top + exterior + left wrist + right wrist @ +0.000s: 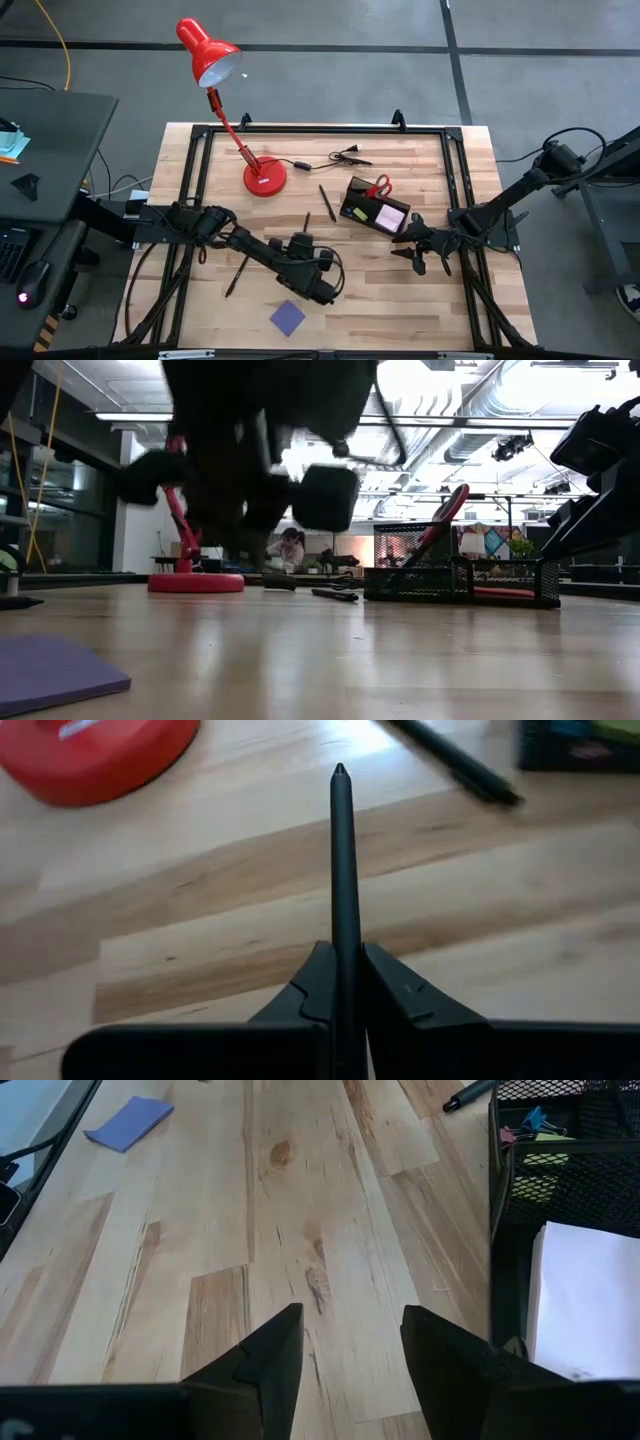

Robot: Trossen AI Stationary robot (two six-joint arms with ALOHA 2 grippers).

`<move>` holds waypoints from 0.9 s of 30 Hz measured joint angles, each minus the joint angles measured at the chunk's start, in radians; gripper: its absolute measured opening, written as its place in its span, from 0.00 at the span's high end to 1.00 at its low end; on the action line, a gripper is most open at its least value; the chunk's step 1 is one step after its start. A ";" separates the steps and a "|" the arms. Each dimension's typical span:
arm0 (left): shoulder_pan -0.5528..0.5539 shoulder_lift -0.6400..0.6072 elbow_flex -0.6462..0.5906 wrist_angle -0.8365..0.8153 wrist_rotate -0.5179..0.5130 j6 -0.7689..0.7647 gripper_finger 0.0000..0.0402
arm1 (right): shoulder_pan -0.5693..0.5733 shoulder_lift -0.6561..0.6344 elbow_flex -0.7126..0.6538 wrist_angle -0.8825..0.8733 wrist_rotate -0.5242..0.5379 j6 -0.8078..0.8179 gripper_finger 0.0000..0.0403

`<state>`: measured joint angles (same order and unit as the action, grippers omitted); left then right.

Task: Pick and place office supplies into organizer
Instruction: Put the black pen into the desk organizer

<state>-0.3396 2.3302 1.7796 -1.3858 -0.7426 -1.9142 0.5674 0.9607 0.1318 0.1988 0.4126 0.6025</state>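
The left gripper (345, 985) has its fingers (310, 990) pinched tight on a thin dark pen (343, 870) — the shaft runs straight out between them with the tip pointing well ahead, to the right of the red lamp base (95, 755). From above, that gripper (322, 285) sits over the middle of the desk (480, 300).

Handling-wise, I'd guess the pen is light and stiff but smooth and round, so it could roll or pivot in the pinch. They've got it near one end, which leaves a long lever sticking out; a grip closer to the middle would probably swing less when dropping it into the organizer (375, 208).

The organizer is off beyond the pen tip, to the side, with red-handled scissors (381, 186) already standing in it and a pink pad inside. The right gripper (350, 1350) waits just beside it, fingers partly spread and holding nothing — bare wood between them.

Still loose: another pen (326, 202) near the organizer, one more pen behind the left gripper, and the blue-purple note pad (288, 318), which should be soft and flat, tricky to get under.

No brands or writing I can read anywhere.
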 joint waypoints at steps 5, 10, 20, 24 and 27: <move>-0.002 -0.002 0.121 -0.049 0.050 0.252 0.91 | 0.000 0.000 0.000 0.000 0.000 0.000 0.59; -0.001 -0.003 0.230 -0.106 0.065 0.431 0.94 | 0.000 0.000 0.000 0.000 0.000 0.000 0.58; -0.001 -0.004 0.385 -0.186 -0.039 0.770 0.91 | 0.000 0.000 0.000 0.000 0.000 0.000 0.59; 0.000 -0.006 0.458 -0.185 -0.102 0.939 0.95 | 0.000 0.000 0.000 0.000 0.000 0.000 0.58; 0.000 -0.006 0.504 -0.186 -0.154 1.022 0.97 | 0.000 0.000 0.000 0.000 0.000 0.000 0.57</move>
<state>-0.3397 2.3245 2.2831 -1.5714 -0.8962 -0.8918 0.5671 0.9607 0.1318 0.1986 0.4129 0.6025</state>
